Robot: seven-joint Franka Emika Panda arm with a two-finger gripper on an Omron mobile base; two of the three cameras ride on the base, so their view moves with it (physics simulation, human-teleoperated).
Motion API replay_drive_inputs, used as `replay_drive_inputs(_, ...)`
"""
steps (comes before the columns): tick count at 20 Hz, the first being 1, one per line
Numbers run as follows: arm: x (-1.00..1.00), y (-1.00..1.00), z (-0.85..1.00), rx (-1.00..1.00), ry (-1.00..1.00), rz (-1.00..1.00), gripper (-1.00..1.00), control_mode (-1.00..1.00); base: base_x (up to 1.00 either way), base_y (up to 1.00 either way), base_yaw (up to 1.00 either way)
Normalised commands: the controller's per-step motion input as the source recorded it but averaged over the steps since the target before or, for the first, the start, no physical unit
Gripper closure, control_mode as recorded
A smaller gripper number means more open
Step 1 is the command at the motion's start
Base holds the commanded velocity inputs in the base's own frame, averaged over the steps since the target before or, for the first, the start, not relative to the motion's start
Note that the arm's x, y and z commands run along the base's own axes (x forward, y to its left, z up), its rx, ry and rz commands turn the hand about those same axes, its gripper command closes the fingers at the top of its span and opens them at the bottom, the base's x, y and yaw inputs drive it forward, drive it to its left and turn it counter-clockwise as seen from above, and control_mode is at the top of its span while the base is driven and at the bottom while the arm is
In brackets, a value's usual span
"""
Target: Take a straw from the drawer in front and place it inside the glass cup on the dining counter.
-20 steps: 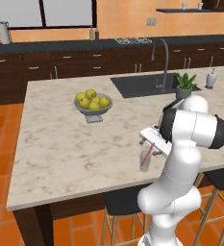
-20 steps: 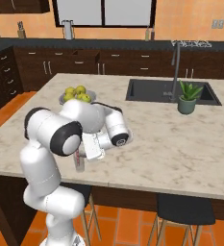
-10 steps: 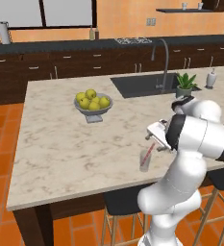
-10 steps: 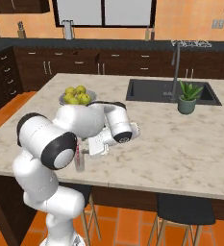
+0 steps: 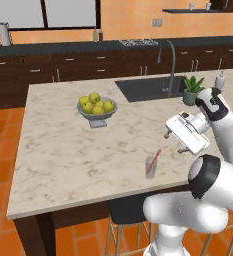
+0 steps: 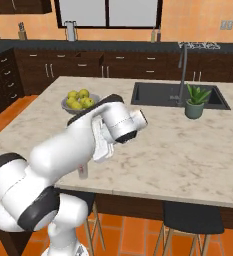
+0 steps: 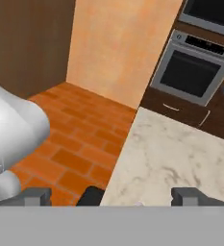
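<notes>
Near the front edge of the pale marbled desk (image 5: pixel 63 150) stands the glass cup (image 5: pixel 151 167), upright, with a red straw (image 5: pixel 155 158) leaning inside it, its top end tilted toward the arm. Above and to the right of the cup in the left base view hangs the gripper (image 5: pixel 167 134), well clear of the cup and the straw, its white hand turned sideways over the stone. From the hand view the two dark finger tips stand wide apart with nothing between them, so the jaws are open; past them lie the desk edge, an orange tiled floor (image 7: pixel 80 139) and a built-in oven (image 7: pixel 192 72) in the far wall.

Farther back on the desk a grey bowl of yellow-green fruit (image 5: pixel 97 106) sits left of the sunken dark sink (image 5: pixel 148 87), whose arched tap (image 5: pixel 169 60) rises midway along its length. A small potted plant (image 5: pixel 192 90) stands just beside the sink's near edge. In the right base view the robot's own arm covers most of the cup; a sliver of it (image 6: pixel 83 172) shows below the forearm near the desk's front edge, with the fruit bowl (image 6: pixel 79 102) behind it.
</notes>
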Motion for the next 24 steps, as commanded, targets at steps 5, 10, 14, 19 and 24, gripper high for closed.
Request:
replay_drive_inputs(5,-0.79,0.49,0.79,-0.27,-0.5,0.0,-1.0,-1.0,0.0,0.0,0.0)
replay_drive_inputs(10,-0.61,0.86,0.52,-0.27,-0.35,0.06,-1.0,-1.0,0.0,0.0,0.0)
replay_drive_inputs(14,-0.53,1.0,0.14,-0.3,-0.17,0.07,-1.0,-1.0,0.0,0.0,0.0)
replay_drive_inputs(19,-0.35,1.0,-0.02,-0.31,-0.05,0.06,-1.0,-1.0,0.0,0.0,0.0)
replay_drive_inputs(24,-0.28,0.94,-0.18,-0.34,-0.02,0.05,-1.0,-1.0,0.0,0.0,0.0)
